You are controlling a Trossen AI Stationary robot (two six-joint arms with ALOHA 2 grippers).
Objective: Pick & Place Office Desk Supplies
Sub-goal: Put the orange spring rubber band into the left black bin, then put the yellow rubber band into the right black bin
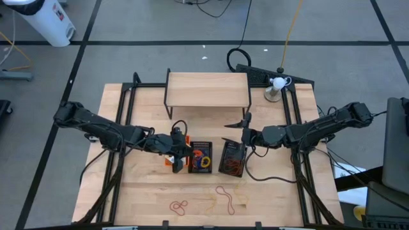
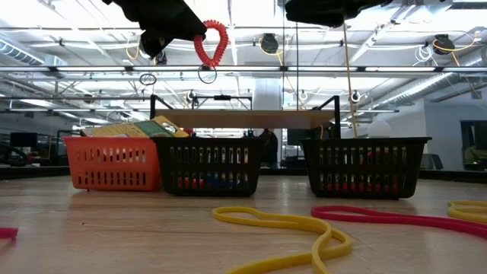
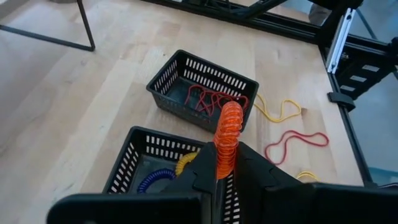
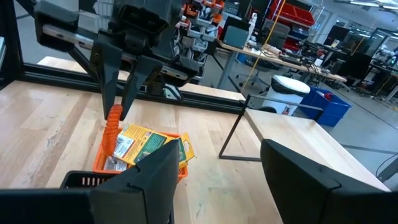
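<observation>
We note grey floor (image 1: 160,25) around the wooden table (image 1: 147,204) — workbenches (image 4: 292,62) and blue bins (image 4: 326,106) beyond it.

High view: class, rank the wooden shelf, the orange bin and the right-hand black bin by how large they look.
1. Wooden shelf, clearly largest.
2. Right-hand black bin.
3. Orange bin, but it is partly hidden by the left hand, so its place against the black bin is unsure.
</observation>
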